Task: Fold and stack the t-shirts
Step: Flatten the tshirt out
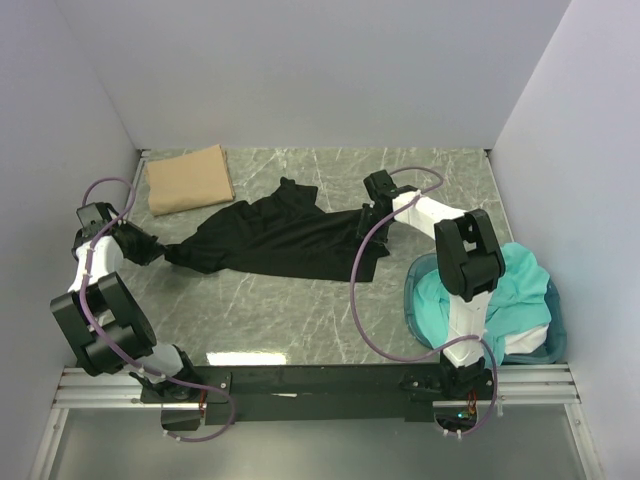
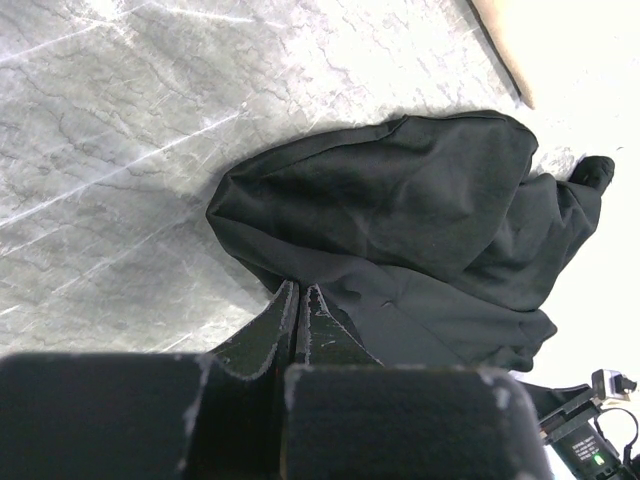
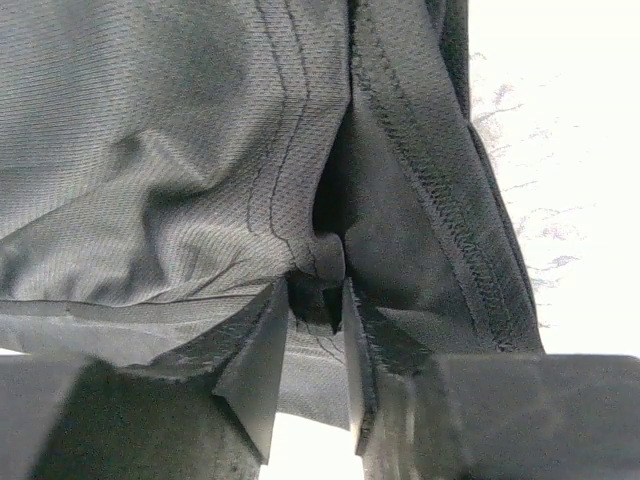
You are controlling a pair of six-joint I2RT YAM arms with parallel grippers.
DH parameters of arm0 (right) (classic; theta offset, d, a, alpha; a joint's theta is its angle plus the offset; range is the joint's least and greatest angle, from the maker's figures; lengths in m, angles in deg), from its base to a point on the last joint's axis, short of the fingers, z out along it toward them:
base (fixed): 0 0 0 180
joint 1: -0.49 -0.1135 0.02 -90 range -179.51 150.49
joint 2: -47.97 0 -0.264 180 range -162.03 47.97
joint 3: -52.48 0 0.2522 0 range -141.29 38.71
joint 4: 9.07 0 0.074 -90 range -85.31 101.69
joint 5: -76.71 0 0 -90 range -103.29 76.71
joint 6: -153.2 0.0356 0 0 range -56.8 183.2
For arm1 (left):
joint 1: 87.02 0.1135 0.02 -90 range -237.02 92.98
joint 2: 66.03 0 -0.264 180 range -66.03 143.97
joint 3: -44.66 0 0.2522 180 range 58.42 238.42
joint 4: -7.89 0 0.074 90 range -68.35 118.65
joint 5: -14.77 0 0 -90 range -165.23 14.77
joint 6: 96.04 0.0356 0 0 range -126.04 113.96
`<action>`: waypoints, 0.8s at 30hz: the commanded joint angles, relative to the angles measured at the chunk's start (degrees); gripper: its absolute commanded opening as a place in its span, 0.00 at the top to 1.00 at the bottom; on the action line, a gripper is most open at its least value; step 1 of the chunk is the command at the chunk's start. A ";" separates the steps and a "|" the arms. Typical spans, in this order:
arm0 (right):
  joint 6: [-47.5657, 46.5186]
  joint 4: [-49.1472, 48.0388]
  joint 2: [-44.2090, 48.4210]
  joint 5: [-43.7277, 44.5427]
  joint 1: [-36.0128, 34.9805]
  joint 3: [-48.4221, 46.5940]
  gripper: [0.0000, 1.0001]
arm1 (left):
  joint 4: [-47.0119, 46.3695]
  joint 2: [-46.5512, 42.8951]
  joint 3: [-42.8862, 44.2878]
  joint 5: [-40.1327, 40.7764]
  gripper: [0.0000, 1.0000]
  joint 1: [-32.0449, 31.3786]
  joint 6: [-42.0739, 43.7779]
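A black t-shirt [image 1: 280, 235] lies stretched across the middle of the marble table between both arms. My left gripper [image 1: 160, 252] is shut on its left end; in the left wrist view the jaws [image 2: 298, 288] meet at the edge of the bunched black cloth [image 2: 420, 210]. My right gripper [image 1: 372, 205] is at the shirt's right end. In the right wrist view a hemmed fold of black cloth [image 3: 180, 150] fills the frame and sits between the narrowed fingers [image 3: 315, 290]. A folded tan t-shirt [image 1: 190, 178] lies flat at the back left. Teal t-shirts [image 1: 500, 285] are heaped at the right.
The teal heap sits in a round translucent blue tub [image 1: 412, 300] by the right arm's base. White walls close the table in at the left, back and right. A corner of the tan shirt [image 2: 500, 40] shows in the left wrist view.
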 commanded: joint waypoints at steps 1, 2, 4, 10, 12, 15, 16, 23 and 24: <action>-0.36 -0.60 0.35 -0.62 -0.12 -0.76 0.66 | -1.42 -0.16 -0.30 -1.13 1.00 -0.12 1.12; -0.45 -0.78 0.88 -0.53 -0.21 -0.67 0.70 | -1.34 -0.25 -0.21 -1.05 0.99 -0.03 1.12; -0.45 -0.69 1.32 -0.27 -0.21 -0.67 0.74 | -1.42 -0.25 -0.21 -1.22 0.99 -0.12 1.12; -0.80 0.54 2.02 0.96 -0.12 -1.99 0.87 | -1.60 -0.25 -0.56 -1.57 1.00 -0.12 1.12; -0.71 0.89 2.37 1.31 -0.12 -2.34 0.89 | -1.60 -0.34 -0.56 -1.49 0.99 -0.12 1.12; -0.97 1.51 2.64 1.75 -0.21 -2.86 0.88 | -1.60 -0.43 -0.65 -1.66 0.99 -0.12 1.12; -1.23 1.59 2.46 2.10 -0.12 -3.04 0.85 | -1.69 -0.43 -0.56 -1.66 0.99 -0.12 1.03; -1.41 2.12 3.08 2.80 -0.21 -3.66 0.72 | -1.78 -0.60 -0.74 -1.75 0.99 -0.20 1.03; -1.50 2.04 3.16 2.89 -0.12 -3.66 0.72 | -1.78 -0.60 -0.74 -1.84 0.99 -0.29 1.03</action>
